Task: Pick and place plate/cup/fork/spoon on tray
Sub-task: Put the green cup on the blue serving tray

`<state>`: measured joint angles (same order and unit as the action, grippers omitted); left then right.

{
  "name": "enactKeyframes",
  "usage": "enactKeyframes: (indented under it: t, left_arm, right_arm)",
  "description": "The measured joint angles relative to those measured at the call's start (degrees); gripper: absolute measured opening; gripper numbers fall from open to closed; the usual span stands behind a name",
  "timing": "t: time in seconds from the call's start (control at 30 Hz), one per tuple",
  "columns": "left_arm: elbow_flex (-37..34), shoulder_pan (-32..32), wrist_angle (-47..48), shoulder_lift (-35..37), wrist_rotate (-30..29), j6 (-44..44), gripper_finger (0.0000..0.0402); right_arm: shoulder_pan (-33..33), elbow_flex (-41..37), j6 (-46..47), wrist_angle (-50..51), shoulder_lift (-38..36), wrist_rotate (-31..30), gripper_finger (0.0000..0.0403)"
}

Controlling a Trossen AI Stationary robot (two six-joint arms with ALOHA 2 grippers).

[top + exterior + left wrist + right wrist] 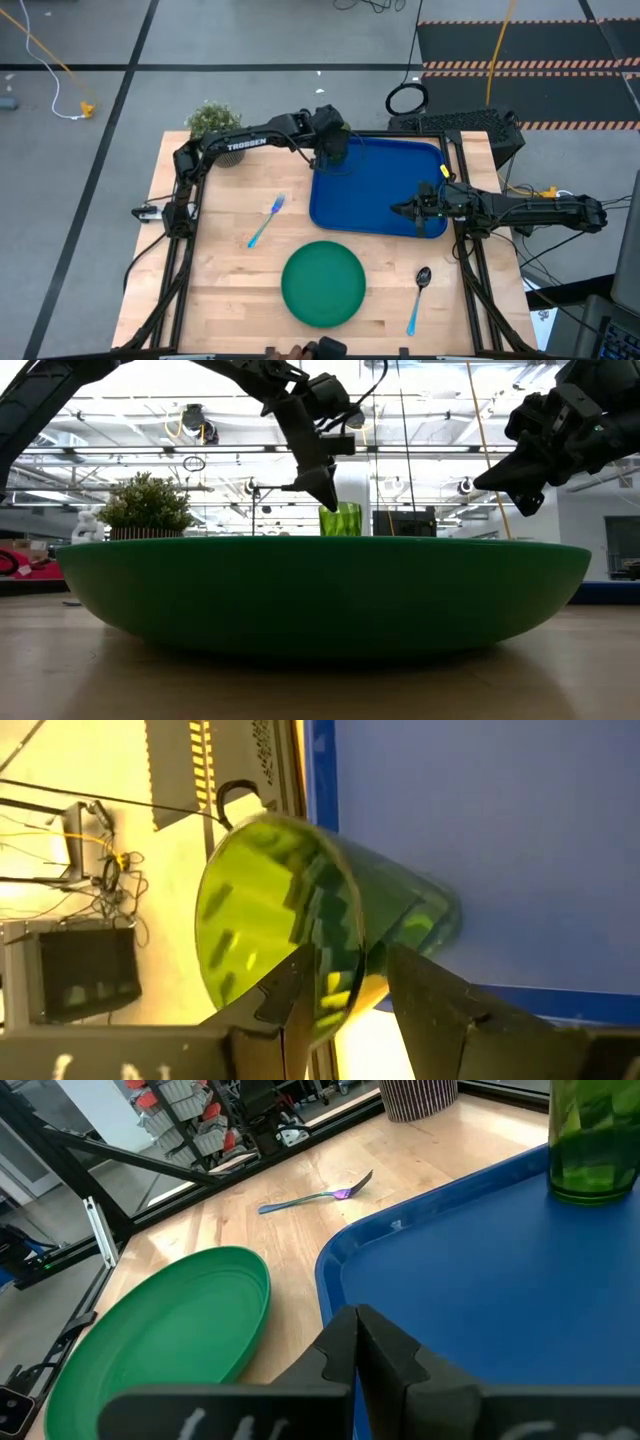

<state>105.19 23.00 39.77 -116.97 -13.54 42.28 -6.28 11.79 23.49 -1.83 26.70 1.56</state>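
My left gripper (pixel 334 150) is over the far left corner of the blue tray (pixel 385 200), with its fingers (pixel 300 995) straddling the rim of the green cup (pixel 300 920), one inside and one outside. The cup stands upright on the tray floor in that corner. The jaws are partly apart; I cannot tell whether they actually pinch the cup wall.

My right gripper (pixel 400 210) hangs above the tray's right side, jaws pressed together and carrying nothing.

The green plate (pixel 322 283) lies flat on the wooden worktop (pixel 220 290), just in front of the tray and apart from it. The fork (pixel 266 221) with its light-blue handle lies on the worktop to the left of the tray, between the tray and the left arm's base. The spoon (pixel 418 299) lies near the right front corner, right of the plate. A potted plant (pixel 213 122) stands at the far left corner.
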Motion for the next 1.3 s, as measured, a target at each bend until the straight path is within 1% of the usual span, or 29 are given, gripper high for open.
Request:
enactKeyframes:
  t: [0.1, 0.27, 0.63, 0.73, 0.83, 0.9, 1.13, 1.23, 1.3]
  left_arm:
    - [0.00, 0.04, 0.02, 0.02, -0.32, -1.06, 0.0129]
    - [0.00, -0.64, 0.25, 0.05, -3.12, -2.59, 0.0129]
    - [-0.09, -4.54, 3.55, 5.10, -2.97, -7.15, 0.0129]
    - [-0.02, -5.69, 5.41, 5.60, -0.21, -9.95, 0.0129]
    - [-0.02, -6.64, 7.97, 5.39, 6.39, -12.03, 0.0129]
    - [0.06, -7.46, 7.61, 4.19, 8.91, -12.83, 0.0129]
    - [0.00, -8.57, 6.23, -1.80, 9.00, -12.63, 0.0128]
    - [0.01, -8.52, 6.12, -4.86, 8.61, -12.65, 0.0114]
    - [-0.07, -8.49, 5.81, -6.74, 6.58, -12.68, 0.0097]
  right_arm:
    - [0.00, 0.00, 0.00, 0.01, 0.00, 0.00, 0.0000]
    - [0.00, 0.00, 0.01, 0.01, 0.00, 0.00, 0.0000]
    - [-0.02, 0.00, -0.17, 0.01, 0.41, -0.20, 0.0000]
    - [0.00, 0.00, -0.17, 0.01, 0.54, -0.17, 0.0000]
    - [-0.01, 0.00, -0.17, 0.01, 0.61, -0.13, 0.0000]
    - [0.00, 0.00, -0.17, 0.01, 0.65, -0.09, 0.0000]
    - [0.00, 0.00, -0.17, -0.02, 0.91, -0.03, 0.0000]
    - [-0.01, 0.00, -0.17, 0.01, 1.05, -0.01, 0.0000]
    - [-0.01, 0.00, -0.17, 0.00, 1.09, -0.02, 0.0000]
